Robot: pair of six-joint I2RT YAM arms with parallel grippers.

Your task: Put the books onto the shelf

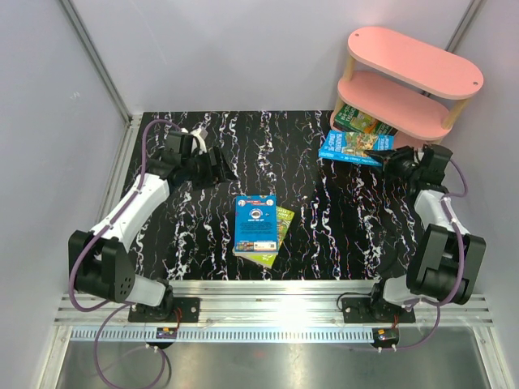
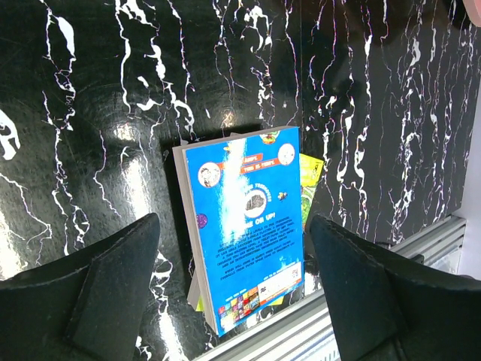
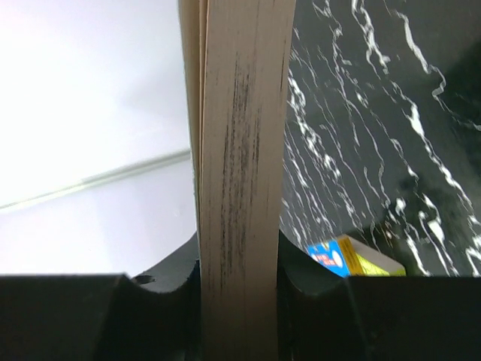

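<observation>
Right gripper [image 1: 389, 160] is clamped on a blue book [image 1: 350, 147], its two fingers pinching the page block from either side. In the right wrist view the cream page edges stand upright, squeezed between the black pads [image 3: 154, 316]. This book is held flat-ish just in front of the shelf [image 1: 422, 63], at its lower left corner, with its far edge close to the lowest visible gap.

The shelf stands at the far right corner of the table [image 1: 186, 235]. Inside it, under the middle pink board, lies a green book [image 1: 359, 121], its cover facing up and its front part sticking out past the board's edge. Whether the green book and the held one touch cannot be told.

Well away from the shelf, near the table's middle and toward the near edge, a second blue book [image 1: 255, 222] lies flat on top of a yellow-green book [image 1: 281, 230], which peeks out on the shelf side.

The left gripper [image 1: 220, 167] is far from the shelf, its fingers spread wide apart with nothing between them, aimed toward that stacked pair.
</observation>
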